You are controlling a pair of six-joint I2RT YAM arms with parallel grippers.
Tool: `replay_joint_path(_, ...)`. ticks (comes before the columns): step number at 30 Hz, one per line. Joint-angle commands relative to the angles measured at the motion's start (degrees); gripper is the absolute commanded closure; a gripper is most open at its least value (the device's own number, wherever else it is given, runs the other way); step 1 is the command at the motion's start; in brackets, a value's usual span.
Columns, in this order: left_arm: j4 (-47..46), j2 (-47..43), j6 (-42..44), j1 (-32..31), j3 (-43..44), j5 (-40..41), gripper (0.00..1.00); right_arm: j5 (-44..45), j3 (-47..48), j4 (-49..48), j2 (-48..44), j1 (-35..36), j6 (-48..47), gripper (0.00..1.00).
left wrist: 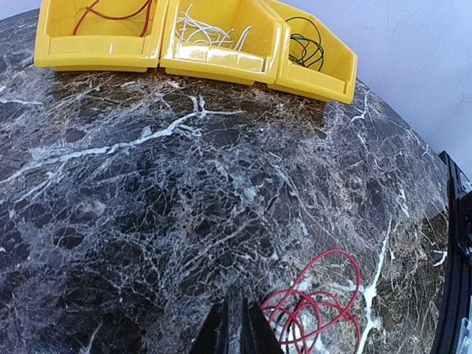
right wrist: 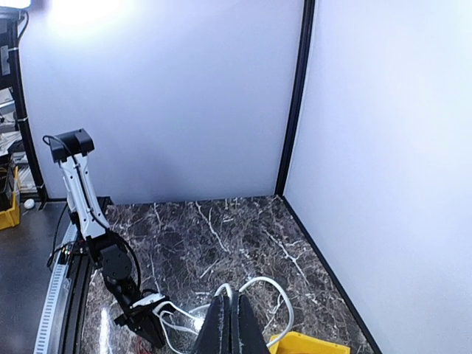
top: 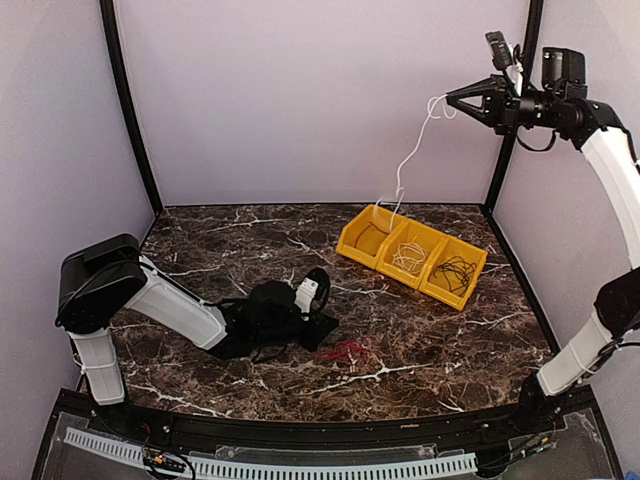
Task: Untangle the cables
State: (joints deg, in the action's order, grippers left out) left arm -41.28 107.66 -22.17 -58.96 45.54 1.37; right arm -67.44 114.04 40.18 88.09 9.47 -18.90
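High in the upper right of the top view, the right arm is raised well above the table (top: 200, 240). The right gripper (top: 450, 98) points toward the left of the frame. Its fingers are pressed together on a white cable (right wrist: 260, 280). From the fingertips this cable loops once, then hangs in a loose line down to the far rim of the yellow bins (left wrist: 214, 65). I cannot tell which bin its lower end sits in. In the right wrist view the same cable curls out on both sides of the closed fingers at the bottom edge.

The three bins stand in a row, touching, right of centre on the marble top. In the left wrist view the leftmost holds a red wire (left wrist: 110, 15), the middle one holds white wires (left wrist: 206, 33), and the rightmost holds dark wires (left wrist: 306, 48).

Low in the left half of the top view, the left arm lies stretched along the table toward the centre. The left gripper (left wrist: 236, 335) has its fingers slightly open with nothing visible between them. A red cable (top: 350, 350) lies in loose coils on the table just right of those fingertips. It is well apart from the bins, and I cannot tell whether it touches the gripper.
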Motion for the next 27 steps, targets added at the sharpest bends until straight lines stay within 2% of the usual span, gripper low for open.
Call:
replay_joint_path(1, 2.24, -0.40, -0.87, 0.62, -1.00, 0.73, 0.90, -4.01, -1.77, -12.58, -4.39, -3.10, 9.13, 1.00)
replay_joint_path(5, 2.69, 0.40, -1.15, 0.90, -0.87, 0.24, 0.89, -4.32, -2.62, -15.05, -4.01, -3.97, 11.24, 1.00)
replay_joint_path(12, 3.95, -0.15, -1.88, 0.91, -0.51, -0.76, 0.85, 3.71, -5.53, -14.93, -2.59, -4.03, 8.62, 1.00)
replay_joint_path(22, 9.09, -5.47, -1.63, 0.93, 0.11, -1.27, 0.72, 8.14, -9.97, -16.78, 0.24, -4.03, 6.36, 1.00)
replay_joint_path(27, 10.84, -9.13, -1.64, 0.91, -0.76, -1.19, 0.70, 9.71, -11.09, -16.82, 2.49, -4.04, 4.52, 1.00)
